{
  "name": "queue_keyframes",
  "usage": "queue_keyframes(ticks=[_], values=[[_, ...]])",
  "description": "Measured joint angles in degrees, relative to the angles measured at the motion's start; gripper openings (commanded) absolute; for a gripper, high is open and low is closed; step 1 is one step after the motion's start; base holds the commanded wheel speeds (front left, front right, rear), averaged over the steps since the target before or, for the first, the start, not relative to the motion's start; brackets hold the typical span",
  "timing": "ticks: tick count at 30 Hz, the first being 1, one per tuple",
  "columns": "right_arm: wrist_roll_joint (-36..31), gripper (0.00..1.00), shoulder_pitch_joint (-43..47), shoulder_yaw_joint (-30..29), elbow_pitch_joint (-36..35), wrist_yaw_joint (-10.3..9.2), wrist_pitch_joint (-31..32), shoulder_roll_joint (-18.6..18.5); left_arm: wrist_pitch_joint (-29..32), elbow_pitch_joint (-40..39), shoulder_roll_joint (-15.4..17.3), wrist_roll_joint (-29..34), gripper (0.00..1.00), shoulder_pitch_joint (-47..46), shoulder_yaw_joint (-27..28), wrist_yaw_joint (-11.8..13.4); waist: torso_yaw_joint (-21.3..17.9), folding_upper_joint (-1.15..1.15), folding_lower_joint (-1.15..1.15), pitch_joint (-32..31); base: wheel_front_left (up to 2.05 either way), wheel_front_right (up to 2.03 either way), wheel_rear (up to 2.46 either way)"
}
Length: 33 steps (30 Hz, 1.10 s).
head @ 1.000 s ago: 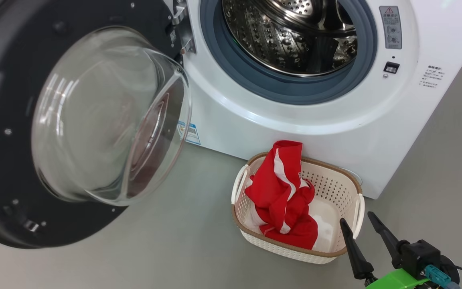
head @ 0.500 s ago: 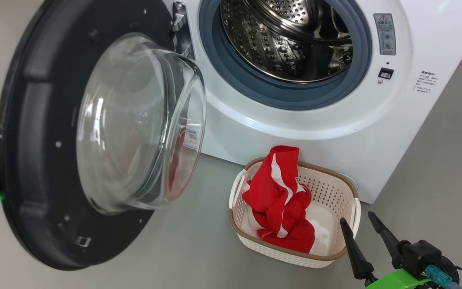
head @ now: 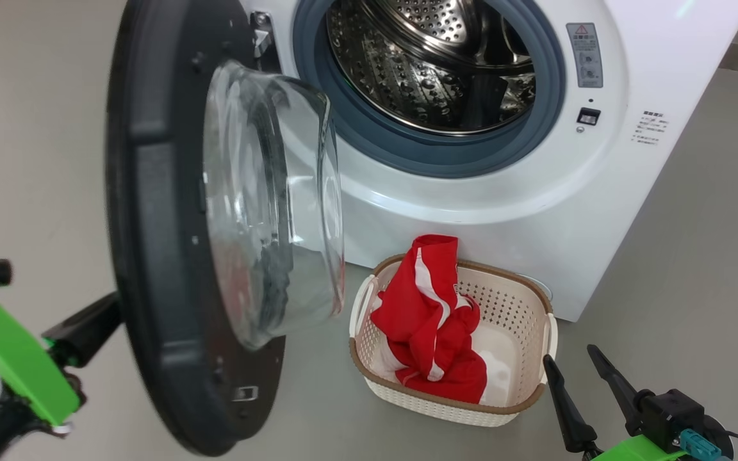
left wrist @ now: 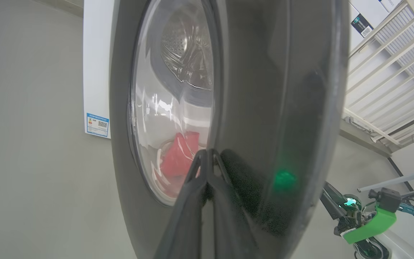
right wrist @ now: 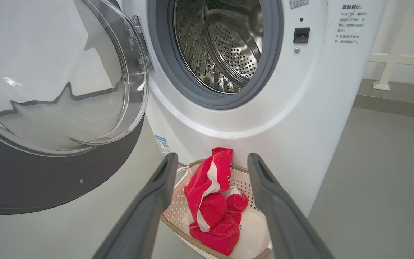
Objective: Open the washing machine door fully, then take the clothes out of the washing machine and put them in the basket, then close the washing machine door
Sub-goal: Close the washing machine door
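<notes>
The washing machine door (head: 151, 224) stands about half open, its glass bowl (head: 273, 205) facing the white washing machine (head: 471, 205). The steel drum (head: 426, 57) looks bare. My left gripper (left wrist: 205, 154) is shut, its tips touching the door's glossy outer face (left wrist: 264, 108); one dark finger (head: 84, 326) reaches behind the rim. Red clothes (head: 430, 320) with white stripes lie in the cream basket (head: 452, 400) on the floor before the machine. My right gripper (head: 571, 357) hangs open and holds nothing, right of the basket. From its wrist, the open right gripper (right wrist: 212, 157) points at the clothes (right wrist: 210, 212).
Grey floor (head: 696, 256) spreads around the machine. A latch slot (head: 589, 116) sits right of the grey rubber ring (head: 433, 157). White railing (left wrist: 390, 72) stands beyond the door in the left wrist view.
The door has swung from wide open to about half shut. My left gripper has come into the lower left of the head view behind the door. The right gripper has not moved.
</notes>
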Motion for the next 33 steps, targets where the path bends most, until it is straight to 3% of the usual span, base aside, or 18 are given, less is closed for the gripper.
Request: queue_keyframes(ticks=[11,23,33], values=[[0.00,1.00,0.03,-0.03,-0.01,0.00,0.00,0.07,-5.69,-3.21,-2.45,1.49,0.00,-4.56,-9.34,-0.03,-1.84,0.00,0.00,-0.03,0.00,0.00,0.00],[0.51,1.00,0.03,-0.19,-0.12,-0.01,0.00,0.07,-12.22,1.05,-1.57,0.00,0.00,-3.69,-10.67,-0.08,-2.12,0.00,0.00,0.33,0.00,0.00,0.00],[0.97,1.00,0.07,0.46,-0.05,-0.01,0.00,0.13,-21.04,6.88,-2.27,-1.21,0.01,3.41,-11.29,-0.08,-1.28,0.00,0.00,-0.69,0.00,0.00,0.00]])
